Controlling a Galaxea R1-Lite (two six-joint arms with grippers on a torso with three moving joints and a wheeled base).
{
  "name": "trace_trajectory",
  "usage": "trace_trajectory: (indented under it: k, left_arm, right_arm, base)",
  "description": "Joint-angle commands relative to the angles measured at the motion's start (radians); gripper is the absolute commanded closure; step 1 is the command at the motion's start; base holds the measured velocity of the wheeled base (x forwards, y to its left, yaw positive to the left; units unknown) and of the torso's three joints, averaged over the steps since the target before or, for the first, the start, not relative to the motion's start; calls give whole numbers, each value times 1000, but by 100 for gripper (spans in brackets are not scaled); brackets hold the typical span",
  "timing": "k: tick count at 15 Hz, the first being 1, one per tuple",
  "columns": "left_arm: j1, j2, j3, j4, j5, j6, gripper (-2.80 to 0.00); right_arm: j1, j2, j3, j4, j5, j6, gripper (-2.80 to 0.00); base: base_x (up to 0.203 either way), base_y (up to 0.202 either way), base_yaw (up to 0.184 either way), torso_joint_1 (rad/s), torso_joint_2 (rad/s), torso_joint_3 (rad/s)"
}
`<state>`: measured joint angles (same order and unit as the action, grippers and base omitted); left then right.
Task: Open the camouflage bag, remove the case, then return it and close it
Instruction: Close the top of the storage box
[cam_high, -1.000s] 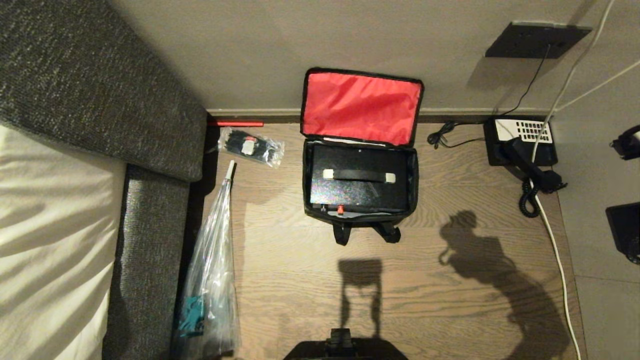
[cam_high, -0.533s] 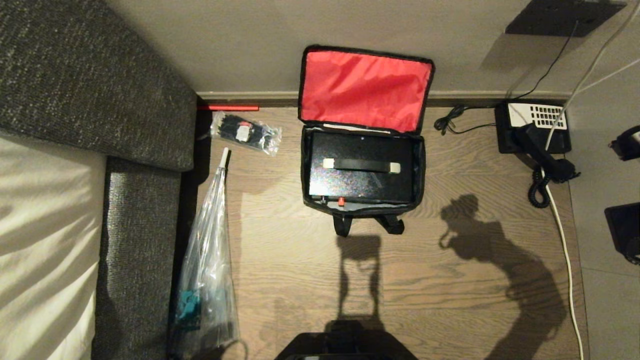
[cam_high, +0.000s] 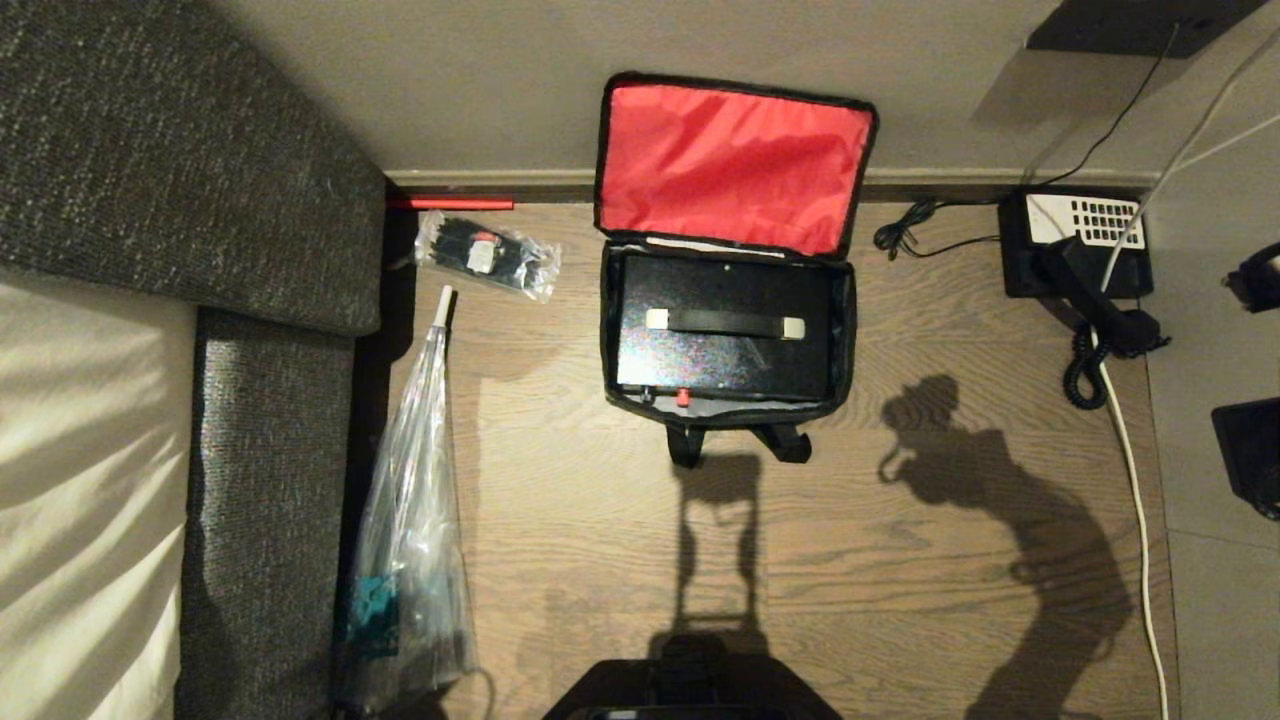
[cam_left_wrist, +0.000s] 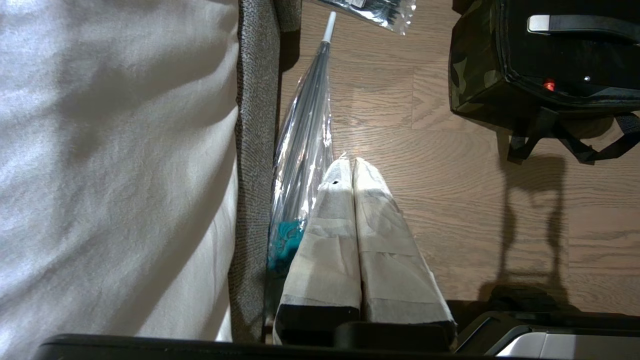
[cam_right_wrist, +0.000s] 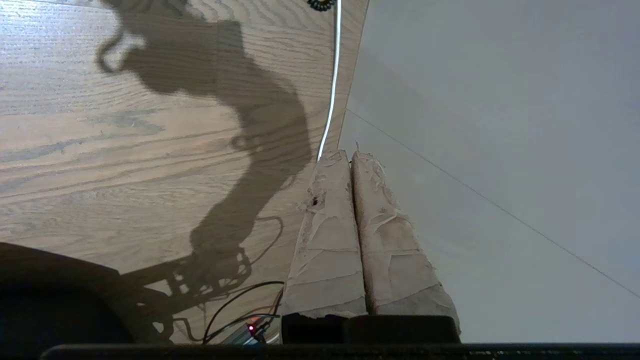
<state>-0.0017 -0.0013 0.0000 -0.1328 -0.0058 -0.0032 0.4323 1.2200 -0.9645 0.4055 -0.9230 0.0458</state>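
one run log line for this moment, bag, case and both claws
bag: lid open against wall | case: inside bag | left claw: shut, empty, over floor | right claw: shut, empty, clear of bag

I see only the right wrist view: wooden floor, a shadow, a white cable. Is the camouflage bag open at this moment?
Observer: Yes. The camouflage bag stands against the wall with its red-lined lid up.
Operator: Where is the case?
Observer: The case lies inside the bag, handle up.
Operator: And the left hand?
Observer: The left hand is shut, empty, above the floor next to a clear plastic bag, away from the camouflage bag.
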Motion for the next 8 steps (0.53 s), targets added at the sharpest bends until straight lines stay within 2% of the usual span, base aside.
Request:
trace_trajectory:
  k: [1,8]
  left_arm:
    - [0,1,40,-1,1,3,0]
    - [0,1,40,-2,1,-3,0]
  right_arm:
    - [0,5,-2,3,-5,0,0]
    - [0,6,-14,3,-5,-1,0]
  base:
    - [0,0,0,2,1,50]
    - [0,0,0,2,3,172]
